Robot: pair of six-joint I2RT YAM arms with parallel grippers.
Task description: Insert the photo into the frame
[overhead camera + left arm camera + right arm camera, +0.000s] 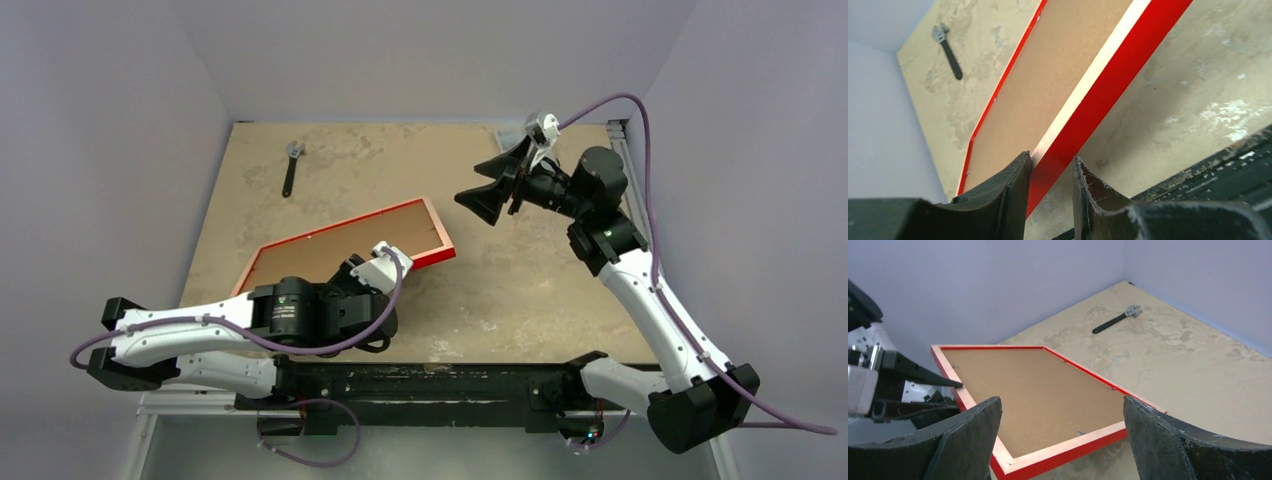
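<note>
- Wrench (292, 165): dark slim handle, silvery adjustable head, lying flat at the far-left of the table (520, 290) (pale worn board, blotchy patches). Well apart from everything else.
- Frame (432, 257): thin, long rectangle held back-up and tilted above the table's left-centre. The outer sides are glossy red.
- Backing board (1043, 395): matte brown fibreboard filling the frame's opening. Both wrist views show small tabs along the rails.
- Both wrist views show a pale wood strip along the rail's back edge, beside the red side face.
- The frame doesn't lie flat.
- Left gripper (1050, 162): clamped on the frame's near long rail, one finger on the inner side and one against the red outer face (fingers black, rough-edged). From above, the wrist hides this grip.
- Right gripper (497, 185): fingers spread wide, holding nothing, in the air right of the frame and apart from it. Its own camera looks down on the frame's near corner between two broad black fingers (1168, 440).
</note>
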